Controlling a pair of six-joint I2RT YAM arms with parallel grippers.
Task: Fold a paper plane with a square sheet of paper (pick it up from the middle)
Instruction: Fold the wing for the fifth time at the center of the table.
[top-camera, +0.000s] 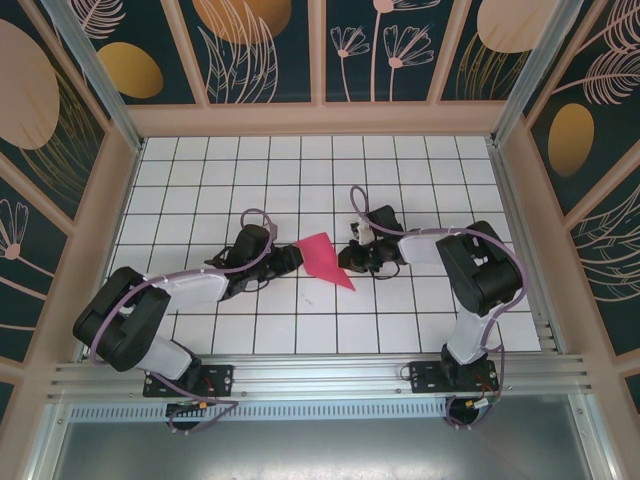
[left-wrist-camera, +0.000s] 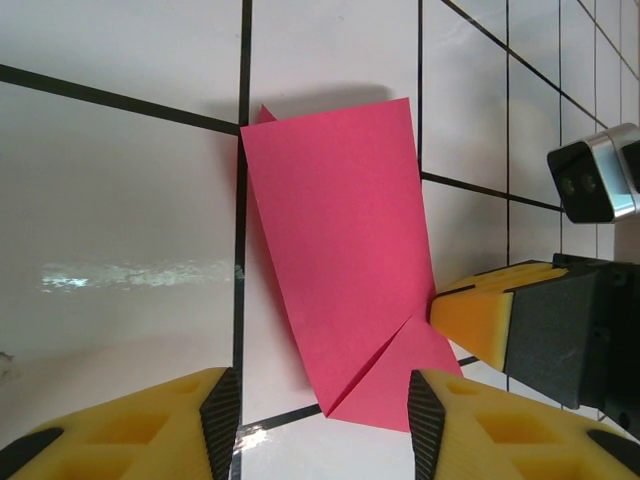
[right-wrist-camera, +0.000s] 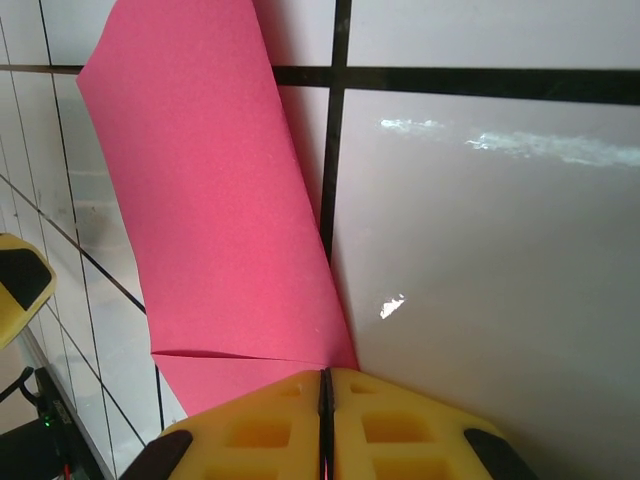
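Thin magenta-pink folded paper sheet (left-wrist-camera: 340, 250): light, floppy, crease-prone; hold likely best at layered edge. Grip: right pincer (right-wrist-camera: 325, 385) clenched on corner; left pincer (left-wrist-camera: 322, 400) parted, empty.

On the right wrist camera the pink sheet (right-wrist-camera: 210, 200) runs off the top edge. Its near corner vanishes into the seam of my right fingers (right-wrist-camera: 260, 425), which are pressed together and cropped at the bottom. On the left wrist camera my left fingers (left-wrist-camera: 130, 430) are cropped too. From above, both pairs are too small and dark for me to read.
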